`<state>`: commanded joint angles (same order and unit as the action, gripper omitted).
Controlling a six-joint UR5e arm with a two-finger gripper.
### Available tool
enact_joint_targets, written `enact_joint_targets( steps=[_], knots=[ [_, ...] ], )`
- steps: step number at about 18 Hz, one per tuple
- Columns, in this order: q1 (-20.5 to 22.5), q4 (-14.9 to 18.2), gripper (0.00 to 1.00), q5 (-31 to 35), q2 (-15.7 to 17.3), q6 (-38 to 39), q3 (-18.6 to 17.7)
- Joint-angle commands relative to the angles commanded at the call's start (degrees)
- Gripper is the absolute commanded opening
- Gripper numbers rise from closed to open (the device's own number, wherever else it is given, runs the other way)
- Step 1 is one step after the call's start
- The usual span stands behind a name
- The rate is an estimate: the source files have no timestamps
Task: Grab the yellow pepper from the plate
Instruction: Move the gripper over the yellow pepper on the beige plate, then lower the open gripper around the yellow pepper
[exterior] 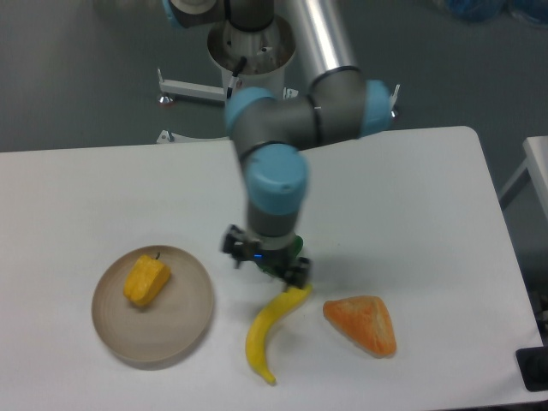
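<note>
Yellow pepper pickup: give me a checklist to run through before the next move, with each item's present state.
1. Yellow pepper lies on the plate, uncovered: ok.
2. Gripper is above the pepper: not ok; it hangs to the pepper's right, off the plate, near the banana.
3. Gripper holds nothing: ok, nothing shows between its fingers.
4. Gripper open wide enough for the pepper: cannot tell; the fingers look spread, but the gap is unclear.
5. Path from gripper to plate free of objects: ok; only bare table lies between.
6. Green pepper sits clear of the gripper: cannot tell; the wrist hides most of it.
</note>
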<state>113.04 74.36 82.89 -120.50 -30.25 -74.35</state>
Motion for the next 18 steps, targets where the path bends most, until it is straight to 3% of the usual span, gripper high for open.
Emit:
enact_joint_targets(
  steps=[7,18],
  knots=[
    [-5.5,-3.9,1.00,-0.1,0.2,4.3,-4.3],
    [-8.9,-6.7,1.00,0.3,-0.4,5.5,-6.7]
  ],
)
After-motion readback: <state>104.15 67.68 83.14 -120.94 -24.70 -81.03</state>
